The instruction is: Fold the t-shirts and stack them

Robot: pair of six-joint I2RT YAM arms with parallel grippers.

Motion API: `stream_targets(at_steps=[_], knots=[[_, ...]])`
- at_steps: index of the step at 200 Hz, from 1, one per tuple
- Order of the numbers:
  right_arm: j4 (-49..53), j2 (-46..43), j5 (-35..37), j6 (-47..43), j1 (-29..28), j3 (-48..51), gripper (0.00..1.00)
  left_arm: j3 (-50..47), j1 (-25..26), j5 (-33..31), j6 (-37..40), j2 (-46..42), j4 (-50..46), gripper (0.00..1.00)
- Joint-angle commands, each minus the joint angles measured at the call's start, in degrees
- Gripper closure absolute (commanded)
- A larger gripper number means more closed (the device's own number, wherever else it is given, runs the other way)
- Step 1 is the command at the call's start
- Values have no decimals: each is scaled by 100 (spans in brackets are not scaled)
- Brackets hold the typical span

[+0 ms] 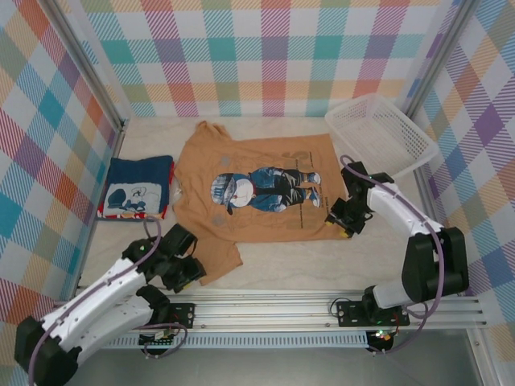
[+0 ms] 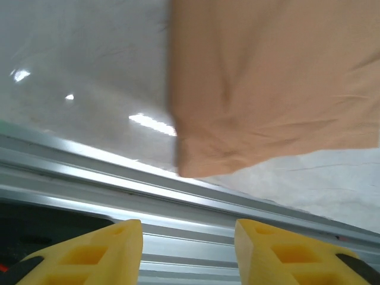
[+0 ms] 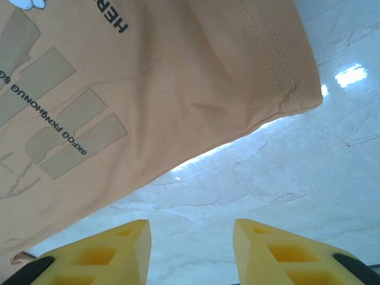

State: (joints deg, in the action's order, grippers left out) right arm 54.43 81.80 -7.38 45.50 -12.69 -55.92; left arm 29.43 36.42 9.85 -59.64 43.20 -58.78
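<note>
The tan-orange t-shirt (image 1: 257, 189) lies spread flat, print up, in the middle of the table. The navy blue t-shirt (image 1: 138, 186) lies folded to its left. My left gripper (image 1: 187, 273) hovers by the orange shirt's near-left sleeve (image 2: 261, 89). Its yellow fingers (image 2: 107, 255) stand open over the rail, with nothing between them. My right gripper (image 1: 344, 221) is at the shirt's near-right hem corner (image 3: 297, 98). It is open too (image 3: 191, 252), with bare marble table between its fingers and the cloth just ahead of them.
A white mesh basket (image 1: 382, 133) stands tilted at the back right. An aluminium rail (image 1: 322, 305) runs along the table's near edge, right below the left gripper (image 2: 119, 184). Plaid walls close in the back and both sides.
</note>
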Motion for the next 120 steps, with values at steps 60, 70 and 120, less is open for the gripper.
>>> stream_targets(at_steps=[60, 70, 120], knots=[[-697, -276, -626, -305, 451, 645, 60, -747, 141, -146, -609, 792, 1860, 59], [-659, -321, -597, -304, 451, 685, 60, -746, 148, -213, -611, 826, 1822, 62], [-449, -515, -156, -316, 593, 918, 60, -860, 171, -132, -586, 866, 1951, 76]])
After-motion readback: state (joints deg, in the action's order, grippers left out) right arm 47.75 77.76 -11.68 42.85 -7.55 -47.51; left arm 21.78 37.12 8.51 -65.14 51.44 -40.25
